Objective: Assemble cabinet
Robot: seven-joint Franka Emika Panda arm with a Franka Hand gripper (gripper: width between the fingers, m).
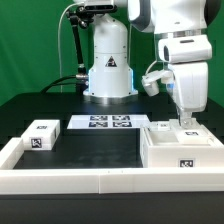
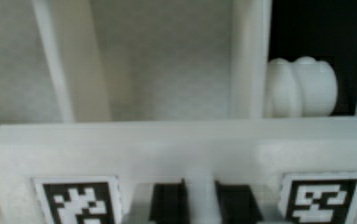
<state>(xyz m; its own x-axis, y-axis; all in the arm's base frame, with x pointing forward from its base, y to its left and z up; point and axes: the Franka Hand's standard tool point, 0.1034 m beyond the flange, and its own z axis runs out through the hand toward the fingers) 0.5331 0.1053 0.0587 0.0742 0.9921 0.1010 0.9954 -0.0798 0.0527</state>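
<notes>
- Cabinet parts counted in the exterior view: one box body [image 1: 178, 150] at that view's right, and one small tagged block [image 1: 42, 135] at its left. They sit well apart on the desk [image 1: 100, 150].
- One marker board [image 1: 105, 122] lies farther back, between them.
- The end effector [image 1: 186, 121] is down at the box body's top.
- In the wrist view its dark fingers [image 2: 170, 202] stand close together before a tagged white part [image 2: 86, 150]. Cannot tell whether it is clenched or released.

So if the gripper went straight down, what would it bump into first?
Most likely the big white box. The gripper points straight down over it and looks very close, though depth is hard to judge.
</notes>
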